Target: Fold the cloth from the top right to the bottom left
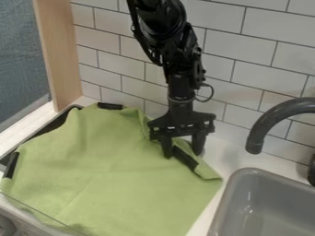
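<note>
The black gripper (182, 153) hangs down at the upper right edge of the green cloth (104, 170). Its two fingers stand apart, open, one over the cloth and the other by the cloth's right edge. The cloth lies spread across the left part of the counter, with a narrow rumpled flap along its upper right edge that ends near the right corner. A short black bar (185, 158) shows at this flap, just below the fingers.
Black parts of an object (11, 165) stick out from under the cloth at the left and top. A grey sink (271, 203) is at the lower right, with a dark faucet (265, 126) above it. White tiled wall stands close behind the gripper; a wooden post rises at upper left.
</note>
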Robot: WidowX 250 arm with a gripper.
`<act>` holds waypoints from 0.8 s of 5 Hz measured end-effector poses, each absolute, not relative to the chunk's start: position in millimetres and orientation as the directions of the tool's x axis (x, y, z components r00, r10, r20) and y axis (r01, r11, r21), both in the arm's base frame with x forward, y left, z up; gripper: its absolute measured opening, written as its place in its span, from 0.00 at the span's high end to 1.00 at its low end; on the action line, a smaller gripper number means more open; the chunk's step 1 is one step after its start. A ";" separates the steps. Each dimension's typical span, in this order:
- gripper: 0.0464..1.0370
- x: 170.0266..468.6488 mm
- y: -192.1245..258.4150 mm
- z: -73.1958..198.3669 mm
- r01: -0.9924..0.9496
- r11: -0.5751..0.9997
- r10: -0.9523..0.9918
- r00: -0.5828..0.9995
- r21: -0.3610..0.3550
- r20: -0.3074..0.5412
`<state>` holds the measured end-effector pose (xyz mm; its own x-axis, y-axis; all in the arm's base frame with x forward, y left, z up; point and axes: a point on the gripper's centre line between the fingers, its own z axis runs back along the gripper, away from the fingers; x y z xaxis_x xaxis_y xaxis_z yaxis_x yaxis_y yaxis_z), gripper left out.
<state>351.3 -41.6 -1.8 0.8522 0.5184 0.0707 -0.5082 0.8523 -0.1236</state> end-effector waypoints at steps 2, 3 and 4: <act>0.85 351.7 -46.1 -1.4 -0.516 0.844 0.528 0.847 -0.150 0.057; 0.96 349.2 -46.6 -1.0 -0.506 0.849 0.516 0.856 -0.152 0.038; 0.99 349.5 -42.4 9.7 -0.453 0.876 0.466 0.884 -0.167 0.047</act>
<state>349.5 -42.4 9.7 0.8837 0.4656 0.0472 -0.4526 0.8759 -0.1670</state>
